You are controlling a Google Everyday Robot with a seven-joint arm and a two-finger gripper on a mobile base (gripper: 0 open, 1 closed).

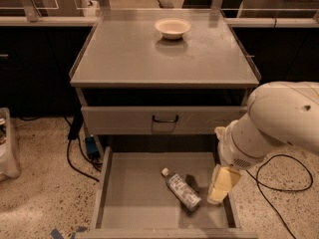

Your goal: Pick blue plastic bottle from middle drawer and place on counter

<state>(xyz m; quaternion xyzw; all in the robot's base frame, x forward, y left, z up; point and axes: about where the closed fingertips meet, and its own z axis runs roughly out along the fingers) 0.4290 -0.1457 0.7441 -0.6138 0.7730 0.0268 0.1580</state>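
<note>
Lab | metal cabinet [124, 119], floor cables [69, 156], terrazzo [45, 198] | jaws over middle drawer [134, 198]

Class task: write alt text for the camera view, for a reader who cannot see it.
The robot's gripper hangs low over the right side of the open middle drawer, just right of a small bottle lying on its side. A cream bowl sits on the counter above.
</note>
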